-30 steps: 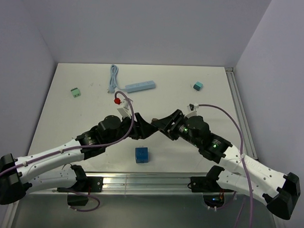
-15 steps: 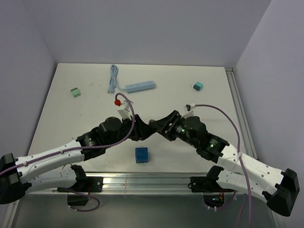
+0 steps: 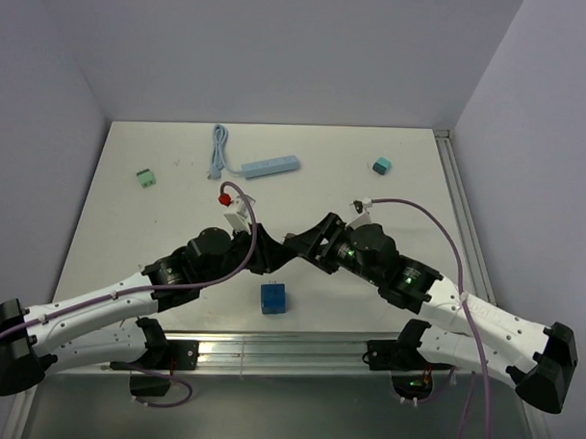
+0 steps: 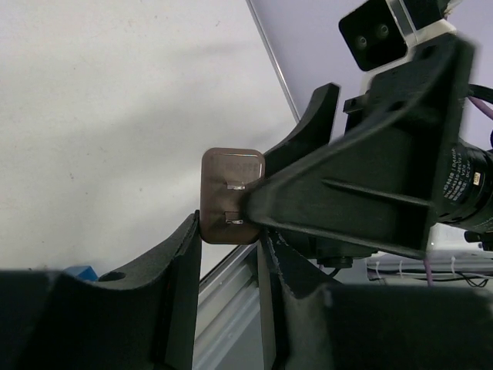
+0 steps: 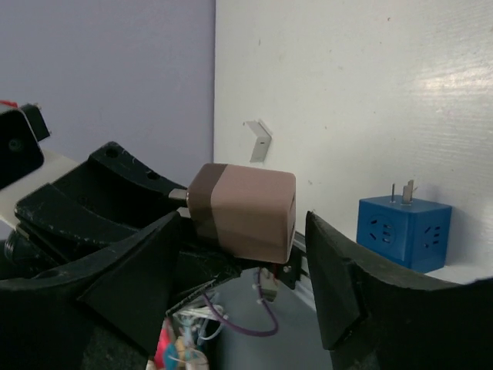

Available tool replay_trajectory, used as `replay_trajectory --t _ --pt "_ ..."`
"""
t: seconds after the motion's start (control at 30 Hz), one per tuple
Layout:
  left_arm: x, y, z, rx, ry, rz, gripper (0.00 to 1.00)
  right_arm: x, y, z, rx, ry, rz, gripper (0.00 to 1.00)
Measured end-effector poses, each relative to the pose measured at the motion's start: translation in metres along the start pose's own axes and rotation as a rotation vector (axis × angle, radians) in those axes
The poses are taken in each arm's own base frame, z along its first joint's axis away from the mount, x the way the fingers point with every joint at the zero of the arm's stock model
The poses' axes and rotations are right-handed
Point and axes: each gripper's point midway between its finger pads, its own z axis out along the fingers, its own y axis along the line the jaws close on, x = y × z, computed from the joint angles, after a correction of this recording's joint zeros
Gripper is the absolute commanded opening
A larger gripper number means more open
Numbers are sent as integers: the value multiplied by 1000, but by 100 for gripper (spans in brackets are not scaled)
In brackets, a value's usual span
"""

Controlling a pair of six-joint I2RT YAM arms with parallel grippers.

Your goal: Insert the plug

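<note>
At mid-frame in the top view, above the table [image 3: 120, 223], the arms meet nose to nose. The right gripper [image 5: 243, 223] has opened around the brown plug [image 4: 231, 173], and the left gripper [image 4: 229, 235] holds it in the air, its jaws on either side of the plug's lower edge. The blue cube [image 3: 274, 298] sits just below them in the frame. The left should hold the plug steady while the right draws clear, so the plug comes away straight for insertion.
</note>
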Motion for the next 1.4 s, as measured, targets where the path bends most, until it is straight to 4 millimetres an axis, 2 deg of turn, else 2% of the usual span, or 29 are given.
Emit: replay_trajectory --t 0.1,0.27,0.4,0.53,0.7,0.87,0.93,1.2,1.33,1.4 --pt "-1 -3 -3 15 1 2 0 -1 8 -7 -8 6 -29 84" --pt "5 -6 -5 38 39 11 0 -8 15 -30 -31 -23 -100 85" --pt "7 -19 -16 99 67 8 0 -15 19 -50 -63 -50 -189 84" --pt "1 -48 -32 237 81 -4 0 -14 31 -71 -156 -43 -296 76" --pt "-1 -84 -48 412 120 -36 0 1 55 -99 -355 7 -409 70" --pt "-3 -111 -63 553 141 -76 0 15 70 -113 -507 50 -463 65" --pt "-3 -116 -67 590 143 -91 0 20 72 -114 -539 68 -473 64" --pt "-3 -127 -73 677 159 -167 0 27 84 -115 -642 82 -485 45" --pt "-5 -128 -74 688 154 -183 0 27 89 -116 -671 74 -475 41" --pt "-7 -129 -75 695 145 -182 0 26 92 -116 -680 71 -470 29"
